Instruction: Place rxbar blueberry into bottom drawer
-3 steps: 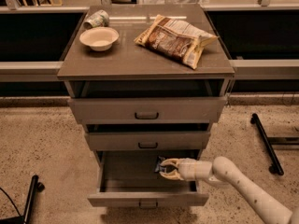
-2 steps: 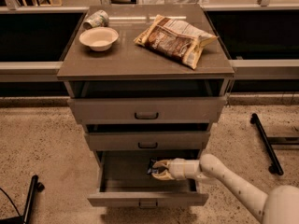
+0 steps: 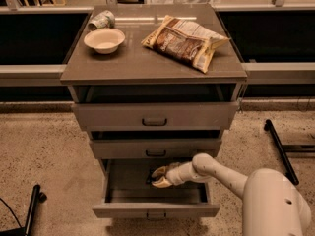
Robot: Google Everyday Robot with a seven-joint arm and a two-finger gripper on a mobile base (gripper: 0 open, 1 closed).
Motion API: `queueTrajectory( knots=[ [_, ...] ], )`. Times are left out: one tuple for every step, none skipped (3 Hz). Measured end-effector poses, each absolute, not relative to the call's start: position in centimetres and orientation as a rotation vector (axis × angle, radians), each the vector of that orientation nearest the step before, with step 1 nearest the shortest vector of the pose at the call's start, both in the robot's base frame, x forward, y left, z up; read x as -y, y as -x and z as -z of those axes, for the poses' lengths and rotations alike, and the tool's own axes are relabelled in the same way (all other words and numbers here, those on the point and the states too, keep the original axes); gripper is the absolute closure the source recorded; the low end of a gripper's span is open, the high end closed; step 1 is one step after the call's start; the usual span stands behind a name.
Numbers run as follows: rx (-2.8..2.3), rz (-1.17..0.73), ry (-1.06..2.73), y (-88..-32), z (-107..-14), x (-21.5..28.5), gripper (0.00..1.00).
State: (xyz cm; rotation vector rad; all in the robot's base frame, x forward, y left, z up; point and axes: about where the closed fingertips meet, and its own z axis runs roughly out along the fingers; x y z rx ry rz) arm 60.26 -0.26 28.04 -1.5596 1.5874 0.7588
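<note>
My gripper [image 3: 158, 177] reaches from the right into the open bottom drawer [image 3: 155, 209], the lowest of three grey drawers. It hangs low over the drawer's middle. Its pale fingers [image 3: 160, 171] are opening around a small dark bar, the rxbar blueberry [image 3: 149, 178], of which only a dark end shows between the fingertips. I cannot tell whether the bar touches the drawer floor. My white arm [image 3: 221, 172] comes in from the lower right.
The top drawer [image 3: 155, 115] and middle drawer [image 3: 155, 148] are each pulled out a little. On the cabinet top lie a tan-and-brown chip bag [image 3: 184, 42], a white bowl [image 3: 104, 40] and a tipped can [image 3: 101, 19]. Black stand legs [image 3: 278, 149] are on the floor at right.
My gripper has moved left, further in over the bottom drawer's middle, and is letting go of the dark bar. My arm's bulk now fills more of the lower right.
</note>
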Motion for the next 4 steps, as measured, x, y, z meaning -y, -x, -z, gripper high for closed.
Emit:
queueTrajectory(
  knots=[
    [-1.591,-0.774,1.533,-59.9,-26.2,-0.5,0.29],
    [-1.607,-0.708,1.477,-59.4,-25.7,0.5,0.05],
    [-1.618,-0.689,1.465,-59.4,-25.4,0.6,0.0],
    [-1.618,-0.689,1.465,-59.4,-25.4,0.6,0.0]
  ],
)
